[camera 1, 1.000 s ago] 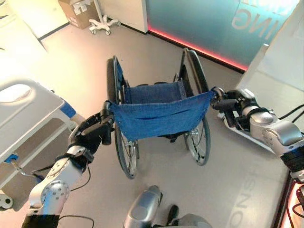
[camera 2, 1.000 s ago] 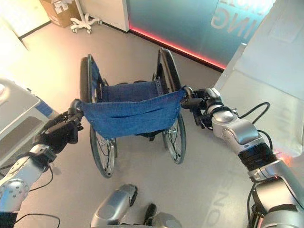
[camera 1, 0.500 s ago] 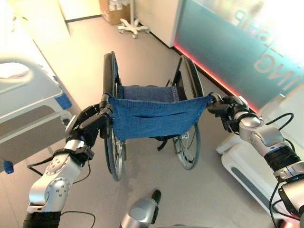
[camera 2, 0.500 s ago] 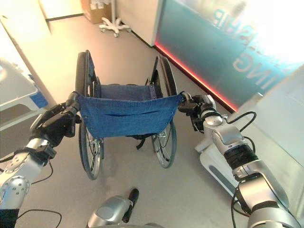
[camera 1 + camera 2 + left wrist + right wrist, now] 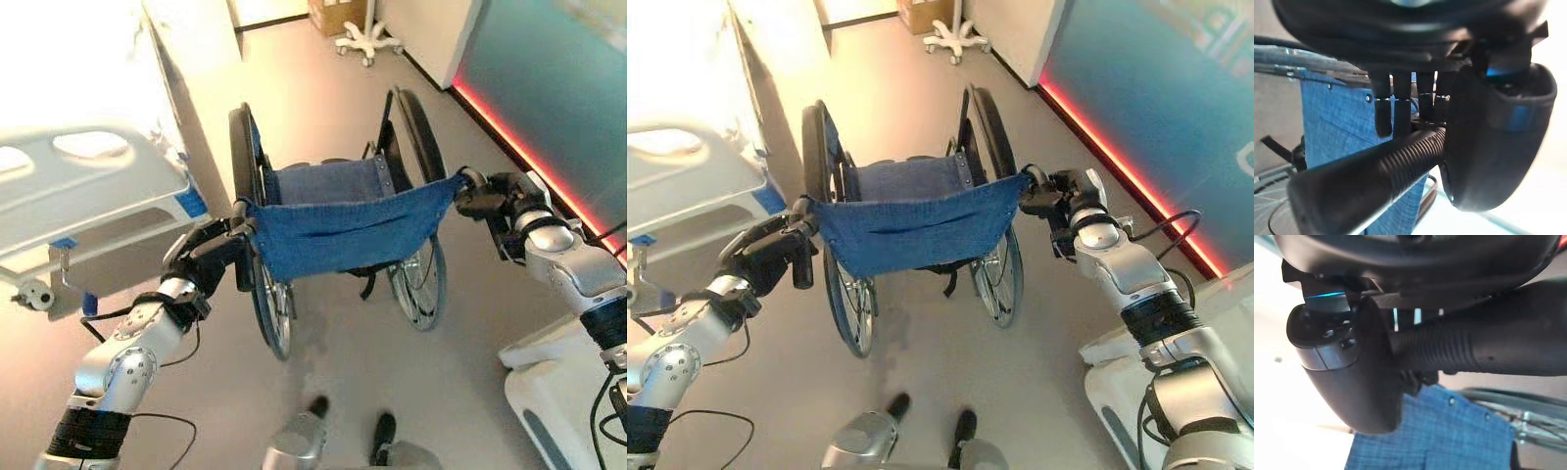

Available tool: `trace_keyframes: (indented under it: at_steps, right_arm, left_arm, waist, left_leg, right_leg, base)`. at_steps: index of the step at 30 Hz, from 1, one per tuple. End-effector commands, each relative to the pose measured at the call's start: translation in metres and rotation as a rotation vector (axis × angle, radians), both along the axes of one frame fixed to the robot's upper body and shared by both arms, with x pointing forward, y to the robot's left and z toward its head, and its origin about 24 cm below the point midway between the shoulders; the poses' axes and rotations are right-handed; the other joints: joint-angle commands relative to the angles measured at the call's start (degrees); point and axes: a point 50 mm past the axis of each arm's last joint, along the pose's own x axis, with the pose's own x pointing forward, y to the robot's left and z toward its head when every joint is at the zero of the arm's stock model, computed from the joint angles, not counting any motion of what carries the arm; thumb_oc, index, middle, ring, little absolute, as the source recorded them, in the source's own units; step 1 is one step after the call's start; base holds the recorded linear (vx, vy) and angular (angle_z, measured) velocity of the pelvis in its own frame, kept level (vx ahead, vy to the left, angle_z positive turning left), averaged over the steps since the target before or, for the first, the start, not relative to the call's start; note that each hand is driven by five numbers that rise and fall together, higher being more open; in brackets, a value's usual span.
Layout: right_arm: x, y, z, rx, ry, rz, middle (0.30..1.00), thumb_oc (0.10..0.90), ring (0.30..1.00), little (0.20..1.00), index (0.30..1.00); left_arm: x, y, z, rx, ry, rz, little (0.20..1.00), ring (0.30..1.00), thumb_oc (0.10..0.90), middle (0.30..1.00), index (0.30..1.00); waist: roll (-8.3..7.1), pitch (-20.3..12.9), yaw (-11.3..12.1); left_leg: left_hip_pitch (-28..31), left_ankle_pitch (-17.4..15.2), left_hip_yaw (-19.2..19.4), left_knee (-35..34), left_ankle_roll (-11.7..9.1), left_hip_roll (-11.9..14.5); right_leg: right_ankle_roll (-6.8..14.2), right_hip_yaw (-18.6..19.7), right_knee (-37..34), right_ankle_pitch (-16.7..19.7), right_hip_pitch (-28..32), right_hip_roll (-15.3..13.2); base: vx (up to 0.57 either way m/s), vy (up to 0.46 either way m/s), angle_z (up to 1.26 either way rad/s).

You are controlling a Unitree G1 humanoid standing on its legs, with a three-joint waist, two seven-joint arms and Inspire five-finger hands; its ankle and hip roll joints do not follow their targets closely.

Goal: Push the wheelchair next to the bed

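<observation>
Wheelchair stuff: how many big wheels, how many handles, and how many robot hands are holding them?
Big black wheels: 2
Ribbed black push handles: 2
Dark robot hands: left hand, right hand: 2
Total: 6

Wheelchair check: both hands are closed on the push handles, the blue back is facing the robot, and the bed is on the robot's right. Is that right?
Not quite. The bed is on the robot's left, as the left eye view shows. The rest holds: left hand and right hand grip the push handles of the wheelchair, blue back toward the robot.
</observation>
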Motion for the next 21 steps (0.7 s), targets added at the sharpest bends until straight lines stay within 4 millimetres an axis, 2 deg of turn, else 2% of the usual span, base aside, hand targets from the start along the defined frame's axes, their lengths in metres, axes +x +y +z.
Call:
trace_keyframes:
  at_steps: [1,3,4,5,6,8,9,10,11,12,13,15,16,18,19,21]
  right_arm:
    - [0.002,0.071,0.095,0.074,-0.342,0.369,0.3,0.4,0.3,0.3,0.3]
    - [0.001,0.066,0.095,0.073,-0.337,0.364,0.3,0.4,0.3,0.3,0.3]
    - [0.0,0.065,0.096,0.073,-0.332,0.365,0.3,0.4,0.3,0.3,0.3]
    - [-0.001,0.066,0.097,0.071,-0.322,0.374,0.3,0.4,0.3,0.3,0.3]
    - [-0.001,0.067,0.097,0.068,-0.319,0.376,0.3,0.4,0.3,0.3,0.3]
    - [-0.002,0.071,0.095,0.049,-0.313,0.383,0.3,0.4,0.3,0.3,0.3]
    - [-0.003,0.072,0.094,0.048,-0.313,0.387,0.3,0.4,0.3,0.3,0.3]
    - [-0.005,0.076,0.09,0.049,-0.313,0.394,0.3,0.4,0.3,0.3,0.3]
    - [-0.006,0.078,0.088,0.051,-0.314,0.399,0.3,0.4,0.3,0.3,0.3]
    - [-0.007,0.084,0.084,0.062,-0.312,0.402,0.3,0.4,0.3,0.3,0.3]
    - [-0.008,0.087,0.08,0.065,-0.31,0.408,0.3,0.4,0.3,0.3,0.3]
    - [-0.009,0.092,0.076,0.063,-0.304,0.417,0.3,0.4,0.3,0.3,0.3]
    - [-0.009,0.095,0.073,0.065,-0.297,0.422,0.3,0.4,0.3,0.3,0.3]
    - [-0.007,0.096,0.07,0.071,-0.291,0.428,0.3,0.4,0.3,0.3,0.3]
    - [-0.005,0.097,0.068,0.079,-0.288,0.429,0.3,0.4,0.3,0.3,0.3]
    - [-0.002,0.102,0.062,0.094,-0.281,0.438,0.3,0.4,0.3,0.3,0.3]
  left_arm:
    - [-0.024,0.01,0.018,0.047,-0.066,-0.08,0.3,0.3,0.4,0.3,0.3]
    - [-0.029,0.011,0.016,0.039,-0.056,-0.078,0.3,0.3,0.4,0.3,0.3]
    - [-0.03,0.011,0.015,0.035,-0.052,-0.071,0.3,0.3,0.4,0.3,0.3]
    - [-0.032,0.011,0.014,0.027,-0.041,-0.064,0.3,0.3,0.4,0.3,0.3]
    - [-0.032,0.011,0.014,0.025,-0.039,-0.063,0.3,0.3,0.4,0.3,0.3]
    - [-0.034,0.011,0.012,0.015,-0.032,-0.064,0.3,0.3,0.4,0.3,0.3]
    - [-0.034,0.011,0.012,0.013,-0.032,-0.062,0.3,0.3,0.4,0.3,0.3]
    - [-0.035,0.011,0.011,0.007,-0.03,-0.055,0.3,0.3,0.4,0.3,0.3]
    - [-0.035,0.012,0.011,0.002,-0.03,-0.045,0.3,0.3,0.4,0.3,0.3]
    - [-0.033,0.014,0.01,0.001,-0.025,-0.033,0.3,0.3,0.4,0.3,0.3]
    - [-0.031,0.015,0.01,0.001,-0.022,-0.024,0.3,0.3,0.4,0.3,0.3]
    - [-0.03,0.018,0.011,0.006,-0.015,-0.012,0.3,0.3,0.4,0.3,0.3]
    - [-0.028,0.021,0.012,0.023,-0.007,-0.002,0.3,0.3,0.4,0.3,0.3]
    - [-0.024,0.024,0.012,0.049,0.011,-0.002,0.3,0.3,0.4,0.3,0.3]
    - [-0.02,0.025,0.009,0.069,0.023,0.0,0.3,0.3,0.4,0.3,0.3]
    - [-0.012,0.024,0.004,0.092,0.039,0.008,0.3,0.3,0.4,0.3,0.3]
  waist:
    - [-6.67,-5.2,4.2]
    - [-7.44,-5.8,4.3]
    - [-7.84,-6.1,4.2]
    - [-8.29,-6.1,4.0]
    - [-8.34,-6.1,3.9]
    - [-8.67,-5.5,3.4]
    - [-8.68,-5.4,3.3]
    - [-8.64,-4.9,3.1]
    - [-8.57,-4.6,2.9]
    - [-8.4,-3.9,2.9]
    - [-8.04,-3.6,3.2]
    - [-7.43,-3.4,3.6]
    - [-6.73,-3.7,3.7]
    - [-5.78,-4.3,3.8]
    - [-4.79,-4.8,4.1]
    - [-3.65,-5.0,4.7]
  left_leg:
    - [-1.9,0.0,1.6,4.9,1.4,-2.0]
    - [-2.0,1.5,1.2,5.5,0.5,-0.6]
    - [-2.2,3.1,1.5,6.4,-0.1,0.4]
    - [-3.6,6.5,2.9,10.1,-0.6,1.6]
    - [-4.1,7.2,3.3,11.4,-0.7,1.7]
    - [-7.9,10.4,6.4,20.3,0.1,1.4]
    - [-8.8,11.1,7.1,22.4,0.2,1.3]
    - [-11.2,12.1,8.1,27.8,0.7,0.7]
    - [-12.9,12.1,8.7,31.1,1.1,0.3]
    - [-15.9,11.3,9.2,35.5,1.9,-1.4]
    - [-16.7,9.9,9.0,34.8,2.6,-4.3]
    - [-16.5,9.1,9.6,31.5,2.8,-6.7]
    - [-16.4,10.1,11.3,25.5,2.5,-7.2]
    - [-16.1,13.4,14.4,14.8,1.4,-5.9]
    - [-17.0,15.8,15.0,8.2,0.5,-5.9]
    - [-18.1,19.4,16.9,0.1,-0.4,-6.1]
  right_leg:
    - [4.7,4.3,-13.6,14.1,-2.2,-6.8]
    - [3.9,3.5,-13.3,12.8,-1.3,-5.6]
    - [3.0,2.8,-12.9,11.8,-1.0,-4.8]
    - [1.3,1.3,-12.4,10.5,-0.4,-3.6]
    - [1.0,1.1,-12.3,10.3,-0.3,-3.4]
    - [-1.5,0.0,-11.5,9.1,0.4,-1.5]
    - [-2.0,-0.2,-11.1,8.7,0.4,-1.0]
    - [-3.2,-0.4,-10.1,8.0,0.6,0.0]
    - [-4.0,-0.4,-9.3,7.6,0.7,0.7]
    - [-4.9,-0.1,-8.5,7.0,1.4,2.2]
    - [-4.8,1.0,-8.5,6.9,2.0,3.1]
    - [-4.5,2.4,-8.8,6.7,3.0,4.2]
    - [-4.6,2.5,-9.3,6.0,4.1,5.5]
    - [-4.9,1.2,-10.3,4.7,6.1,7.2]
    - [-5.3,1.2,-10.7,3.6,7.7,8.7]
    - [-5.7,1.7,-11.7,2.2,10.8,10.6]
  base:
    - [0.28,-0.401,0.57]
    - [0.24,-0.357,0.54]
    - [0.26,-0.449,0.71]
    - [0.19,-0.354,0.61]
    - [0.17,-0.352,0.67]
    - [0.12,-0.302,0.49]
    - [0.13,-0.313,0.4]
    - [0.12,-0.278,0.29]
    - [0.18,-0.343,0.18]
    - [0.2,-0.265,0.07]
    - [0.18,-0.176,0.06]
    - [0.17,-0.074,0.1]
    - [0.24,-0.094,0.0]
    - [0.28,-0.075,-0.06]
    - [0.33,-0.055,0.06]
    - [0.37,-0.053,0.14]
